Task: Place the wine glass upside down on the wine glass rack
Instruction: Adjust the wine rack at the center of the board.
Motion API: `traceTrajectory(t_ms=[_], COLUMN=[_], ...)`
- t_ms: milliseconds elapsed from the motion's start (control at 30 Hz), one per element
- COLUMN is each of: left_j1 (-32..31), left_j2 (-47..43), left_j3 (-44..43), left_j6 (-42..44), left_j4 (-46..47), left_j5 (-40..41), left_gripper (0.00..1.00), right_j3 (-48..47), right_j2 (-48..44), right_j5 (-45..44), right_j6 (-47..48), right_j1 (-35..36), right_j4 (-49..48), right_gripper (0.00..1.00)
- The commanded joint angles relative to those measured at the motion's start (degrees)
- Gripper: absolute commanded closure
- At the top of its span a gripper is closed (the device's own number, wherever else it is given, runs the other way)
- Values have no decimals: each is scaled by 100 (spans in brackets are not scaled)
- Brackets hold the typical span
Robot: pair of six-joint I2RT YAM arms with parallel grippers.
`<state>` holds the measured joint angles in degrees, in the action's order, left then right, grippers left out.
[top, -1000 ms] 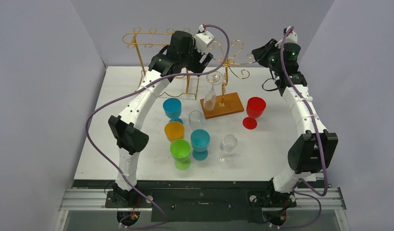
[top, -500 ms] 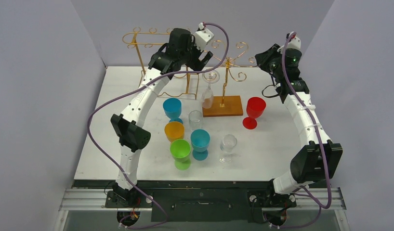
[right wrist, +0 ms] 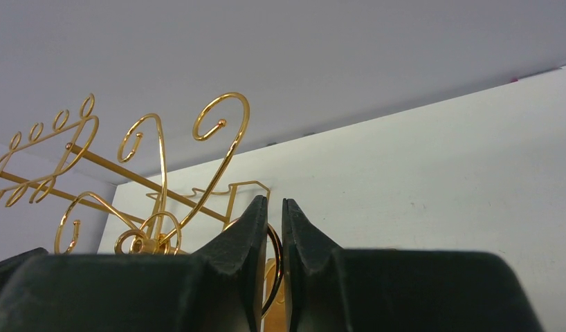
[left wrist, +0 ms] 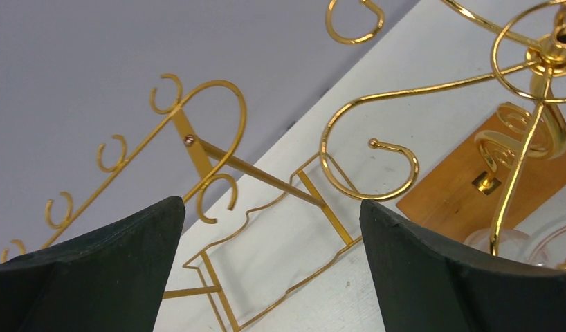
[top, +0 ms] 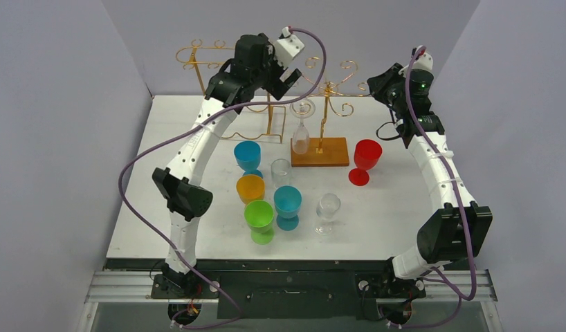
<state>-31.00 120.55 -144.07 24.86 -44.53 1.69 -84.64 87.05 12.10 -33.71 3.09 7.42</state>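
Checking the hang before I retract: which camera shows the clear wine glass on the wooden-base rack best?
Top external: the wine glass shows whole, hanging bowl-down from the wooden-base rack. Left wrist catches only a clear sliver at its lower right edge; right wrist shows rack scrolls, no glass.

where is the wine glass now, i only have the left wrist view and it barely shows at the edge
observer: it's on the rack. the wine glass hangs upside down, bowl down beside the post
operator: where's the right gripper
observer: the right gripper is up by the rack's right-hand arm, jaws almost together
operator: any other glasses on the table
observer: yes, a clear glass stands upright nearer the arms, next to a teal goblet
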Motion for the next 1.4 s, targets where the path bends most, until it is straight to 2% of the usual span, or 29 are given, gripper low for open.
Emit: traceTrajectory(t_ms=[0, 200, 433, 500, 667, 733, 867, 1367], left_j1=[68, -79, -862, -1017, -1047, -1047, -1077, -1272], left_j2=[-606, -852, -807, -671, -298, -215, -24, 530], left_j3=[-358, -517, -537, -614, -862, -843, -842, -965], left_j6=[194, -274, -1530, -1859, -2448, -2602, -2602, -2383], left_j4=[836, 884, -110, -200, -109, -43, 23, 115], left_j5=[487, 408, -691, -950, -1250, -1299, -1347, -611], left_gripper=[4, 4, 3, 0, 21, 26, 27, 42], right_j3=[-94, -153, -76, -59, -45, -36, 9, 424], right_j2=[-38, -62, -108, -108, -122, -127, -176, -441], right_j5=[-173, -189, -234, -247, -294, -316, -376, -630], right_j6=[106, 94, 26, 12, 9, 25, 33, -6], right_j1=[33, 41, 68, 98, 160, 172, 190, 394], right_j4=[565, 615, 614, 608, 626, 651, 691, 808], right_gripper=[94, 93, 93, 93, 93, 93, 93, 95])
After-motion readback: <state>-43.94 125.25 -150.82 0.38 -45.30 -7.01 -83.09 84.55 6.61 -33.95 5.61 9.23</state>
